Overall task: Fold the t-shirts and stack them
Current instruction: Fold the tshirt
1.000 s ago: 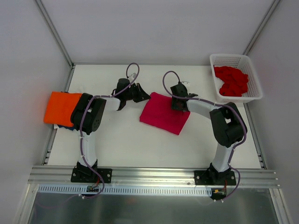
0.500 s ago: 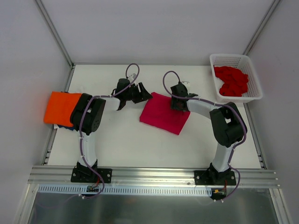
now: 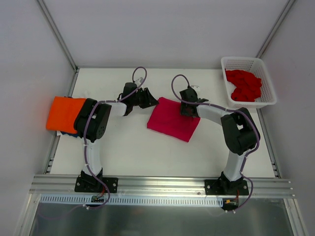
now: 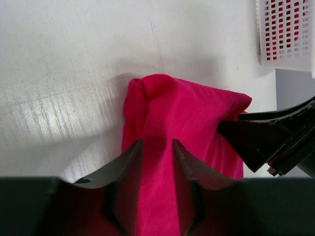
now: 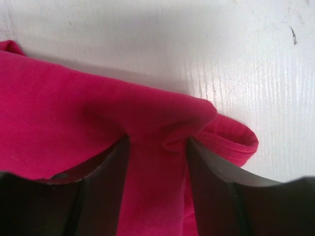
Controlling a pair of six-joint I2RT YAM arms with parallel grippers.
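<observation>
progress sits roughly midway, by my reading: well left of the white basket [image 3: 241,59], at the edge of the counter [image 3: 147,152] farthest from it, a folded orange t-shirt [image 3: 63,112] lies on top of a sliver of dark blue cloth [image 3: 65,132], which looks like the start of the stack. inside the basket a heap of red t-shirts [image 3: 242,84] lies crumpled and unfolded. between the basket and that stack, nearer the basket, the crimson-pink t-shirt [image 3: 173,119] lies on the counter as a flat, slightly skewed rectangle, apparently folded at least once. the left hand [image 4: 153,147] is at the shirt's corner farther from the basket, its jaws narrowed around a raised ridge of the pink cloth. the right hand [image 5: 156,142] is at the corner nearer the basket, jaws partway closed with a puckered fold lying between them. both hands seem to be closing on one edge, likely for another fold or for carrying it to the stack. left to do: finish this shirt, place it on the orange one, then fold the red ones.
</observation>
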